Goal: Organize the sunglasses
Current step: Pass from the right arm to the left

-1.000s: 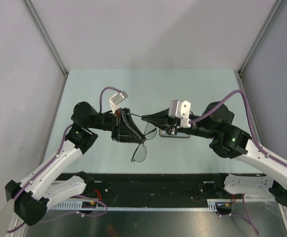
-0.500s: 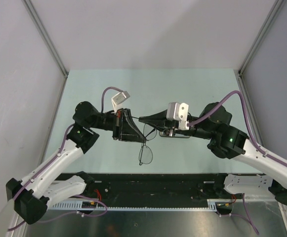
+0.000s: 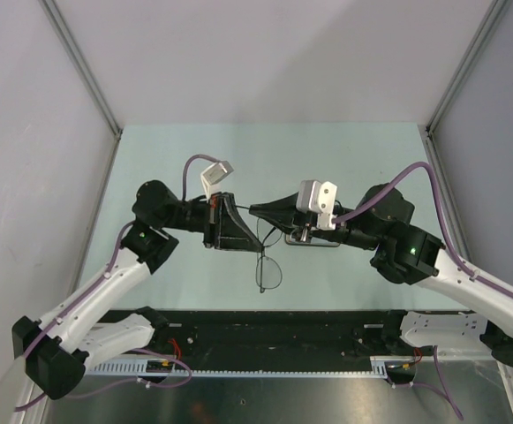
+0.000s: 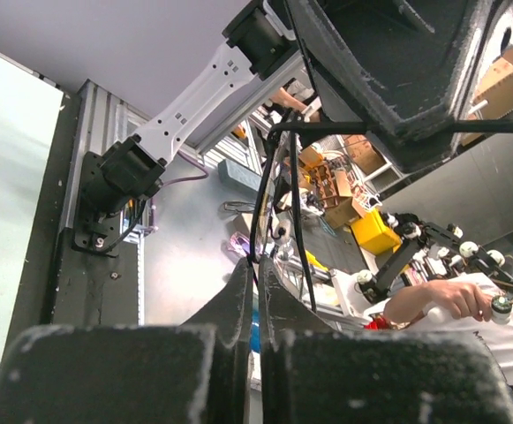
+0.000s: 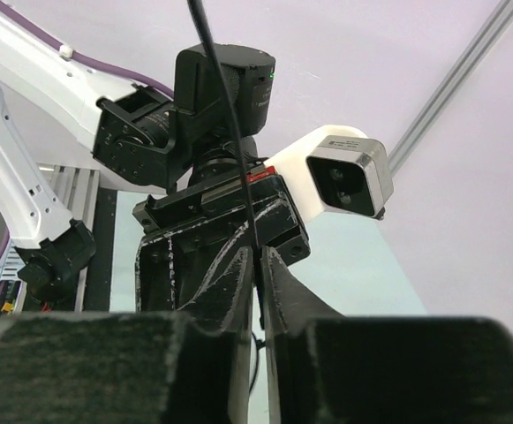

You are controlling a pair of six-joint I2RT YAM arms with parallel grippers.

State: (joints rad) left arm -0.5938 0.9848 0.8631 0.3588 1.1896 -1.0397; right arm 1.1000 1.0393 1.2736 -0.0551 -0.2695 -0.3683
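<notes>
The sunglasses [image 3: 270, 272] are thin dark wire-frame glasses held in the air between both arms above the pale green table [image 3: 185, 159]. One roundish lens hangs down towards the near edge. My left gripper [image 3: 255, 241] is shut on a thin part of the frame; in the left wrist view its fingers [image 4: 238, 300] pinch a wire [image 4: 293, 212]. My right gripper [image 3: 255, 210] is shut on a slim temple arm [image 5: 225, 115], which shows in the right wrist view between its tips [image 5: 258, 253]. The two grippers' tips nearly meet.
A dark oblong thing with a metal rim [image 3: 322, 241] lies on the table under my right wrist, mostly hidden. Grey walls with metal posts [image 3: 79, 71] close the left, right and back. A black rail [image 3: 282, 327] runs along the near edge.
The hanging lens has swung to the right, from about under my left gripper towards the middle. My left wrist has rolled a little. My left gripper has closed, and my right grip has held.
</notes>
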